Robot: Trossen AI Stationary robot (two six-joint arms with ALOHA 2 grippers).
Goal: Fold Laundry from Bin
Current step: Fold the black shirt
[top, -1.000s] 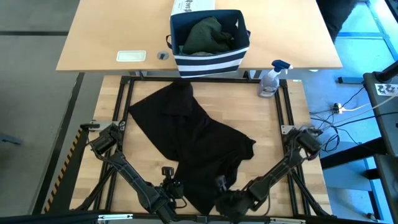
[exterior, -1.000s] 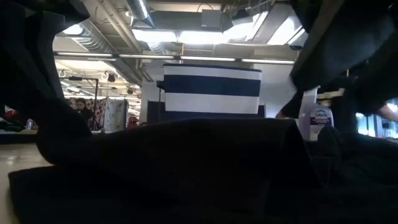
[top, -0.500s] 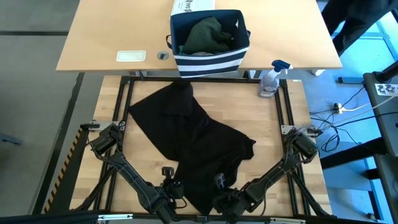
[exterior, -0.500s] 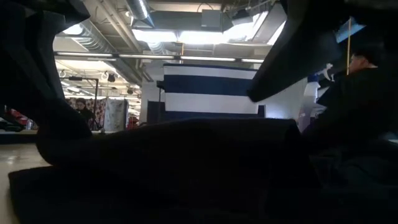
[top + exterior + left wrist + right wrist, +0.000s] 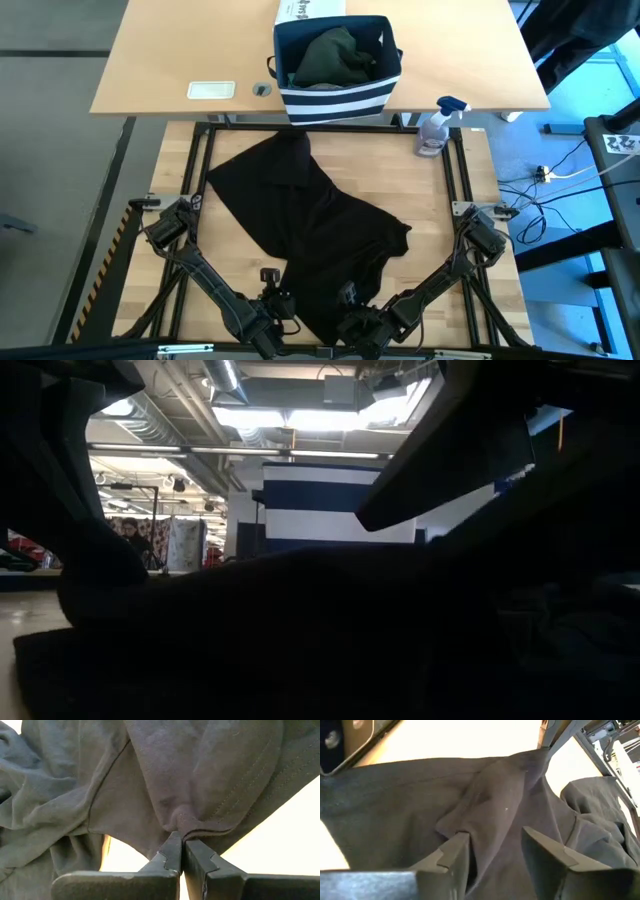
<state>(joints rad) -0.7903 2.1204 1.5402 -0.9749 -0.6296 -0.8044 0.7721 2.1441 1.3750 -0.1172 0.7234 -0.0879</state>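
A black garment [image 5: 310,215] lies crumpled on the wooden table, reaching from the far left to the near edge. My left gripper [image 5: 288,298] is shut on its near end, which also shows in the left wrist view [image 5: 150,780]. My right gripper [image 5: 350,300] is open just to the right of it, low over the same garment [image 5: 510,800], with a raised fold between its fingers. The striped navy bin [image 5: 338,65] stands on the far desk with a dark green garment [image 5: 332,55] inside. The bin also shows in the low view [image 5: 320,505]. My left gripper pinches a bunched, hemmed edge [image 5: 186,826] at the near end of the black garment between its two fingertips. The cloth puckers at the pinch and spreads away from it onto the table. Of my right gripper, I cannot tell whether its fingers [image 5: 457,845] touch the cloth.
A spray bottle [image 5: 436,128] stands at the table's far right corner. A white box [image 5: 310,10] sits behind the bin, and a small white tray [image 5: 211,90] lies on the far desk. A person [image 5: 575,30] stands at the far right. Bare wood shows to the right of the garment.
My right gripper has moved a little toward the table's left edge, closer to my left gripper, over the garment's near end. In the low view its arm has swung across in front of the spray bottle. The garment has stayed where it was.
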